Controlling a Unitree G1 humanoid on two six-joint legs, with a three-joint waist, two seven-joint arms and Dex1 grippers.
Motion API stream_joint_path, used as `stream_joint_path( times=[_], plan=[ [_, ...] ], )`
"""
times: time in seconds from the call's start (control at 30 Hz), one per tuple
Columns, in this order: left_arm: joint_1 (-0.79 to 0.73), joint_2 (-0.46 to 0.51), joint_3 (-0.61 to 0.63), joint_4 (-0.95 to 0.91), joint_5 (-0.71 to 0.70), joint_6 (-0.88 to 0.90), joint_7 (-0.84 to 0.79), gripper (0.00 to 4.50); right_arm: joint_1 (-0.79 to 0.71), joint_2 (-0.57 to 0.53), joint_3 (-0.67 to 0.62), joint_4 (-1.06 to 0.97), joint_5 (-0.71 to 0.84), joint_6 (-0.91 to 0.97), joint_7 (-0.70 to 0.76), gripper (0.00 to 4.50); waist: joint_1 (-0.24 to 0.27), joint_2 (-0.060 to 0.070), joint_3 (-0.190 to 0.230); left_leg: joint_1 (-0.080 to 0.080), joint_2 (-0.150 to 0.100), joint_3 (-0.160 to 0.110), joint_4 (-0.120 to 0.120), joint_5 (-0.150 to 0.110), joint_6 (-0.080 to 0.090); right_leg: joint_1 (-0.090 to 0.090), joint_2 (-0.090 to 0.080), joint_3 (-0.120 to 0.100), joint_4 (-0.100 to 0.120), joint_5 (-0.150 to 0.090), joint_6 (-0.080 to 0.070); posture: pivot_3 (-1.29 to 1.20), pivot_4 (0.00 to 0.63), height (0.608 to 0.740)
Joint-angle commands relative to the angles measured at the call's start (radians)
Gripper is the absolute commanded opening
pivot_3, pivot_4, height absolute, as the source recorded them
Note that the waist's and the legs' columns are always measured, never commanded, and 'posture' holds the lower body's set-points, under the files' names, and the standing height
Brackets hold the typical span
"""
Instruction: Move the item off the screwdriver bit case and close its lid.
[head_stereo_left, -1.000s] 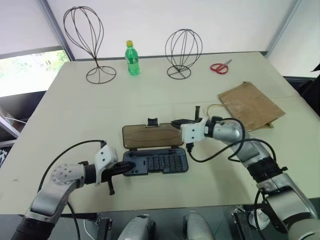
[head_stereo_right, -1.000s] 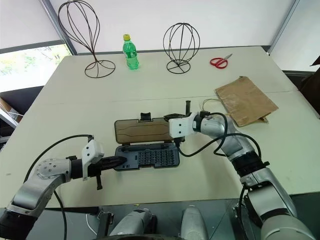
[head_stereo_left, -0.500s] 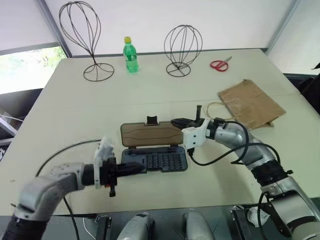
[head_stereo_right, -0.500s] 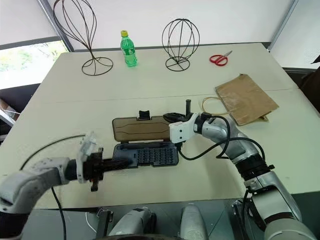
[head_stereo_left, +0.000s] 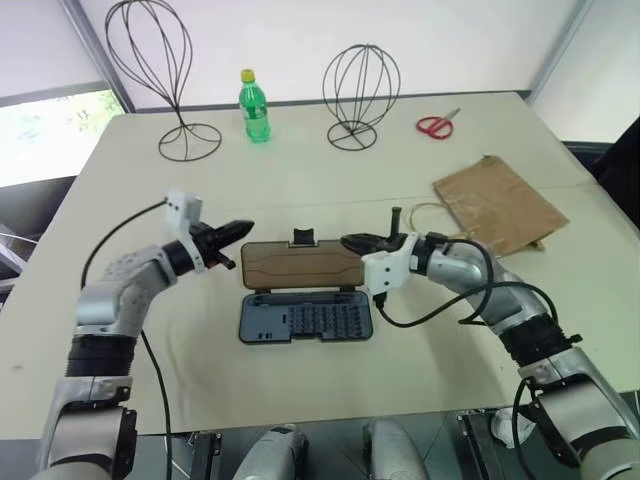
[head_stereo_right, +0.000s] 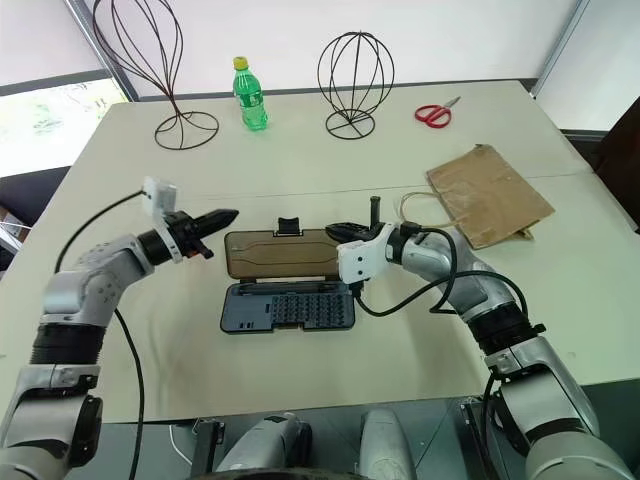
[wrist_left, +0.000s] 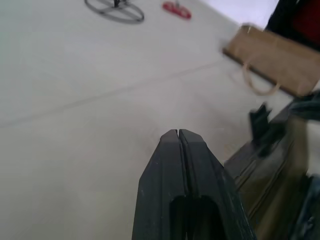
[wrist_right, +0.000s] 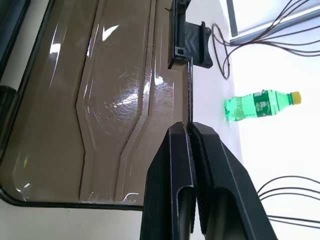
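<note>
left gripper (head_stereo_left: 243, 228) shut empty off left end, right gripper (head_stereo_left: 349, 241) pinched on right edge of translucent brown case lid (head_stereo_left: 300, 268) | risk: glossy lid slips, flops open

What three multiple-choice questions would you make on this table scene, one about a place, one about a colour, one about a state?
1. Relative to the bit case, the paper bag lies:
A) to the robot's left
B) nearer the robot
C) to the robot's right

2. The handles of the scissors are:
A) red
B) blue
C) yellow

3. The bit case is:
A) shut
B) open, with its lid tilted up
C) standing on edge

Answers:
1 C: the bag lies on the right side of both head views, past the case's right end.
2 A: the handles show red near the table's far edge.
3 B: the rows of bits are exposed and the lid is tilted up behind them.
</note>
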Motion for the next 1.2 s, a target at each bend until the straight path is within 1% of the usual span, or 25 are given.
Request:
stream_joint_path(
  times=[0.03,0.2,0.37,0.4,0.47,0.6,0.63,0.67,0.7,0.77,0.83,0.9,0.93,0.97,1.0,1.03,1.1,1.2],
  plan=[
    [-0.056,0.005,-0.027,0.120,0.093,-0.115,-0.079,0.00,-0.025,0.009,-0.017,-0.012,0.000,0.003,-0.024,0.07,0.000,0.000,0.000,0.000,0.000,0.000,0.000,0.000,0.000,0.000,0.000,0.000,0.000,0.000,0.000,0.00,0.150,0.740],
    [-0.107,-0.001,-0.050,0.307,0.193,-0.239,-0.139,0.00,-0.013,0.012,-0.018,-0.030,0.005,0.018,-0.018,0.07,-0.003,0.000,0.000,-0.002,0.000,0.000,0.000,0.000,0.000,-0.002,0.000,0.000,0.001,0.000,0.000,0.00,0.150,0.740],
    [-0.101,-0.012,-0.059,0.327,0.205,-0.229,-0.233,0.00,-0.004,0.014,-0.024,-0.045,0.015,0.042,-0.013,0.07,-0.005,0.000,0.000,-0.007,0.000,0.000,0.002,0.000,0.000,-0.006,0.000,0.000,0.002,0.000,0.000,0.00,0.150,0.740],
    [-0.099,-0.014,-0.060,0.324,0.206,-0.227,-0.244,0.00,-0.003,0.016,-0.025,-0.049,0.019,0.046,-0.013,0.33,-0.005,0.000,0.000,-0.008,0.000,-0.001,0.003,0.000,0.000,-0.008,0.000,0.000,0.003,0.000,0.000,0.00,0.150,0.740],
    [-0.099,-0.025,-0.059,0.321,0.211,-0.224,-0.248,0.00,0.000,0.015,-0.027,-0.059,0.024,0.053,-0.011,1.00,-0.005,0.000,0.000,-0.009,0.000,-0.001,0.003,0.000,0.000,-0.008,0.000,0.000,0.003,0.000,0.000,0.00,0.150,0.740],
    [-0.120,-0.048,-0.052,0.350,0.223,-0.233,-0.249,0.00,0.011,0.011,-0.030,-0.092,0.033,0.076,-0.003,2.99,-0.003,0.000,0.000,-0.009,0.000,-0.001,0.004,0.000,0.000,-0.008,0.000,0.000,0.003,0.000,0.000,0.00,0.150,0.740],
    [-0.126,-0.054,-0.049,0.359,0.225,-0.235,-0.249,0.00,0.016,0.006,-0.033,-0.106,0.034,0.086,0.002,3.64,-0.002,0.000,0.000,-0.009,-0.001,-0.001,0.004,0.000,0.000,-0.008,0.000,0.000,0.003,0.000,0.000,0.00,0.150,0.740],
    [-0.131,-0.058,-0.048,0.366,0.226,-0.236,-0.253,0.00,0.030,-0.009,-0.044,-0.144,0.042,0.124,0.026,4.17,-0.002,0.000,0.000,-0.009,-0.001,-0.001,0.004,0.000,0.000,-0.008,0.000,-0.001,0.003,0.000,0.000,0.00,0.150,0.740],
    [-0.133,-0.059,-0.046,0.369,0.227,-0.237,-0.258,0.00,0.045,-0.026,-0.058,-0.190,0.064,0.170,0.062,4.46,0.000,0.000,0.000,-0.009,-0.001,-0.001,0.005,0.000,0.000,-0.007,0.000,-0.001,0.003,0.000,0.000,0.00,0.150,0.740],
    [-0.147,-0.061,-0.037,0.382,0.219,-0.231,-0.273,0.00,0.086,-0.070,-0.140,-0.367,0.246,0.419,0.211,4.46,0.002,0.000,0.000,-0.011,-0.001,-0.002,0.008,0.000,0.000,-0.007,0.000,-0.001,0.003,0.000,0.000,0.00,0.150,0.740],
    [-0.162,-0.061,-0.026,0.395,0.208,-0.220,-0.288,0.00,0.109,-0.100,-0.230,-0.539,0.451,0.709,0.314,4.46,0.002,0.000,0.000,-0.017,-0.002,-0.004,0.014,0.000,0.000,-0.009,0.000,-0.003,0.003,0.000,0.000,0.00,0.150,0.740],
    [-0.184,-0.065,-0.009,0.396,0.182,-0.188,-0.313,0.00,0.110,-0.162,-0.400,-0.710,0.797,1.134,0.367,4.46,0.003,0.000,0.000,-0.024,-0.002,-0.005,0.017,0.000,0.001,-0.012,-0.001,-0.003,0.003,0.001,0.000,0.00,0.150,0.740],
    [-0.195,-0.066,0.000,0.395,0.168,-0.167,-0.325,0.00,0.104,-0.191,-0.479,-0.764,0.947,1.298,0.377,4.46,0.007,-0.001,0.000,-0.025,-0.002,-0.005,0.018,0.000,0.001,-0.013,-0.001,-0.003,0.003,0.001,0.000,0.00,0.150,0.740],
    [-0.204,-0.069,0.010,0.394,0.156,-0.148,-0.337,0.00,0.095,-0.211,-0.544,-0.797,1.069,1.418,0.374,4.46,0.008,-0.001,0.000,-0.025,-0.002,-0.006,0.018,0.000,0.001,-0.013,-0.001,-0.004,0.003,0.001,-0.001,0.00,0.150,0.740],
    [-0.215,-0.071,0.018,0.388,0.139,-0.117,-0.356,0.00,0.086,-0.222,-0.589,-0.813,1.145,1.487,0.360,4.46,0.008,-0.002,0.000,-0.026,-0.002,-0.007,0.019,0.000,0.001,-0.012,-0.001,-0.005,0.003,0.001,-0.001,0.00,0.150,0.740],
    [-0.224,-0.072,0.024,0.380,0.124,-0.088,-0.373,0.00,0.081,-0.227,-0.614,-0.824,1.178,1.518,0.339,4.46,0.008,-0.002,0.000,-0.026,-0.002,-0.007,0.018,0.000,0.001,-0.012,-0.001,-0.005,0.003,0.001,-0.001,0.00,0.150,0.740],
    [-0.241,-0.067,0.012,0.357,0.102,-0.001,-0.427,0.00,0.081,-0.231,-0.619,-0.832,1.170,1.529,0.287,4.46,0.005,-0.003,0.000,-0.025,-0.002,-0.007,0.018,0.000,0.001,-0.012,-0.002,-0.005,0.003,0.001,-0.001,0.00,0.150,0.740],
    [-0.230,-0.040,-0.050,0.252,0.075,0.141,-0.543,0.00,0.104,-0.248,-0.593,-0.846,1.160,1.518,0.261,4.46,0.003,-0.003,0.000,-0.025,-0.002,-0.006,0.018,-0.001,0.001,-0.013,-0.002,-0.004,0.004,0.001,-0.001,0.00,0.150,0.740]
  ],
)
